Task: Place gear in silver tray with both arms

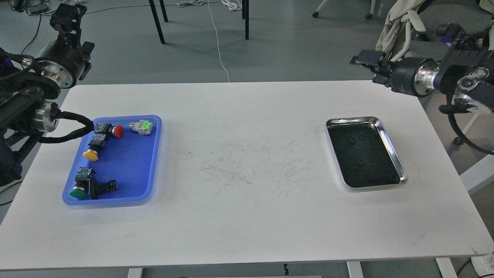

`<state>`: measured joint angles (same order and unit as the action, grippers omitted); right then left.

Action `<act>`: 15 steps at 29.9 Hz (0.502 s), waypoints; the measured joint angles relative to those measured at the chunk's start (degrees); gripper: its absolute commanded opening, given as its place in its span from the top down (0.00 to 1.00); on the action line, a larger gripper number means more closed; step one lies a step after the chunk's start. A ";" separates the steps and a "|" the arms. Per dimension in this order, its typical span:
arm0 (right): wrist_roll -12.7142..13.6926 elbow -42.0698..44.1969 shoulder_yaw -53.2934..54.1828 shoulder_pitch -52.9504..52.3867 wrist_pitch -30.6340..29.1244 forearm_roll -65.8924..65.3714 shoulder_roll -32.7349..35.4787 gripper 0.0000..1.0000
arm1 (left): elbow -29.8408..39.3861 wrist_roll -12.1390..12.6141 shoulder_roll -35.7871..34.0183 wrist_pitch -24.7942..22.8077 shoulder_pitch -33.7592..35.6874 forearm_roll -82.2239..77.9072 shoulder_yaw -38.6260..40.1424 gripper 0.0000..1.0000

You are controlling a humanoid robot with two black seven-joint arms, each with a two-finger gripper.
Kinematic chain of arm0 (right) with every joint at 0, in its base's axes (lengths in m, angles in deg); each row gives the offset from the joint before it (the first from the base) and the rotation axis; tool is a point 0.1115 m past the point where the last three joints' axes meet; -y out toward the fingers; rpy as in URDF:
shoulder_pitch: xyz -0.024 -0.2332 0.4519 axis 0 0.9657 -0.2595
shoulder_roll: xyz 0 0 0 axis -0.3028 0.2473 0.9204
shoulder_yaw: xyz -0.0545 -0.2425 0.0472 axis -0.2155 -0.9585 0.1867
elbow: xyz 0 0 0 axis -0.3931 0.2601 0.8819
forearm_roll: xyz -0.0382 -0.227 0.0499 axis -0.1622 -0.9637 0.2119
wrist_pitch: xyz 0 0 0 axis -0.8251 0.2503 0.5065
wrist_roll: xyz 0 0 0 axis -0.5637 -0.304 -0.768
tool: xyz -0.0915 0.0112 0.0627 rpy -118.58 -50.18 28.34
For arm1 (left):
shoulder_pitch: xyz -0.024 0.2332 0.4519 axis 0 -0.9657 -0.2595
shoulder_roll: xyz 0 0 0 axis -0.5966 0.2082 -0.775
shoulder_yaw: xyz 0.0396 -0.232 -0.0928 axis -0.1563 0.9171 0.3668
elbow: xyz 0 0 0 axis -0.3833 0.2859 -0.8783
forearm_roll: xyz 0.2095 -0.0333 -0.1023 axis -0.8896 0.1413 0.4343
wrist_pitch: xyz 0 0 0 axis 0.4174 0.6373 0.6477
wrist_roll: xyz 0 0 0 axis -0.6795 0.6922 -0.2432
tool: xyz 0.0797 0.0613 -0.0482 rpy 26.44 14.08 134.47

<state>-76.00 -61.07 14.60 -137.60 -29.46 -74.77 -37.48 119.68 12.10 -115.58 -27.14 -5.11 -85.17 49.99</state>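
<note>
Grippers: left gripper (68,17) and right gripper (364,60) both raised off table (247,216), finger spread unreadable, holding nothing visible. Silver tray (389,144) right; blue tray (127,199) of push-button switches left.

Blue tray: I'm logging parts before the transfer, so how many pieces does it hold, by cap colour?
In the blue tray:
Red cap: 1
Yellow cap: 1
Dark green cap: 1
Light green and grey piece: 1
Black piece: 1
Total: 5
Silver tray: 0
</note>
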 measured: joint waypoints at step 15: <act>-4.20 3.38 34.54 22.18 -5.40 52.57 -6.66 0.04 | -3.97 0.59 9.46 1.22 0.21 7.32 4.93 0.02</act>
<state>-80.20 -57.70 49.14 -115.42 -34.86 -22.20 -44.15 115.71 12.69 -106.11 -25.92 -4.90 -77.85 54.92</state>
